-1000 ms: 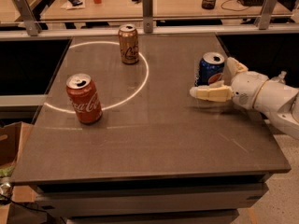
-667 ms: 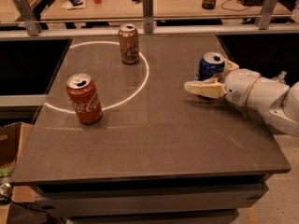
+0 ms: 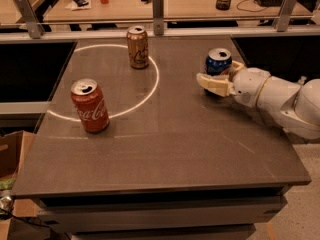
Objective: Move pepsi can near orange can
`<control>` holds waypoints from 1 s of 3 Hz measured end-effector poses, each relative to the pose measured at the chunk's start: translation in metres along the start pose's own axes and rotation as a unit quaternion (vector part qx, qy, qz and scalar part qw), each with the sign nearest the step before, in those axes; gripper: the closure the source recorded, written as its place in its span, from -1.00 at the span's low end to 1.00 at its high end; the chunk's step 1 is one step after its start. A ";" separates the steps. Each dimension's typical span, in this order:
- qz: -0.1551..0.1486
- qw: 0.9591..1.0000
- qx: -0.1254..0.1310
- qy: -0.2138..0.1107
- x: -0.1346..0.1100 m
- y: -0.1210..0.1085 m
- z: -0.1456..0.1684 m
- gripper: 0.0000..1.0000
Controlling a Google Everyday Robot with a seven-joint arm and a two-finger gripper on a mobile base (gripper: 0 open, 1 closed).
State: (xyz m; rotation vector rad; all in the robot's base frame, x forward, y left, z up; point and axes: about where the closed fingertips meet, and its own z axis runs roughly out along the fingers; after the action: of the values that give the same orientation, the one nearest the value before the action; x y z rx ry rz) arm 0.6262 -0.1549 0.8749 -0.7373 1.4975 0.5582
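Observation:
The pepsi can (image 3: pixel 218 60) is blue with a silver top and stands upright at the right middle of the dark table (image 3: pixel 175 139). My gripper (image 3: pixel 216 75) reaches in from the right and is closing on the pepsi can, one cream finger (image 3: pixel 214 84) in front of it and the other behind. The orange can (image 3: pixel 137 47), tan-gold with dark script, stands upright at the back centre of the table, on the far edge of a white circle. It is well to the left of the pepsi can.
A red Coca-Cola can (image 3: pixel 90 105) stands at the left front, on the white circle line (image 3: pixel 150 86). A metal rail with posts (image 3: pixel 158 10) runs along the back edge. A cardboard box (image 3: pixel 11 154) sits on the floor at the left.
My gripper has moved left and toward the back with the pepsi can in it. The orange can and the Coca-Cola can have not moved.

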 end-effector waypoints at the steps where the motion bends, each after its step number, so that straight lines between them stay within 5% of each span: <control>1: -0.001 1.000 -0.012 -0.015 -0.005 0.005 0.016 0.74; 2: 0.012 0.999 -0.023 -0.030 -0.013 0.013 0.043 1.00; 3: 0.018 0.999 -0.040 -0.020 -0.018 0.022 0.076 1.00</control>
State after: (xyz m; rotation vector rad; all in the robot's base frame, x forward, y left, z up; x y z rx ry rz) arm 0.6610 -0.0829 0.8856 -0.7578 1.4599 0.6583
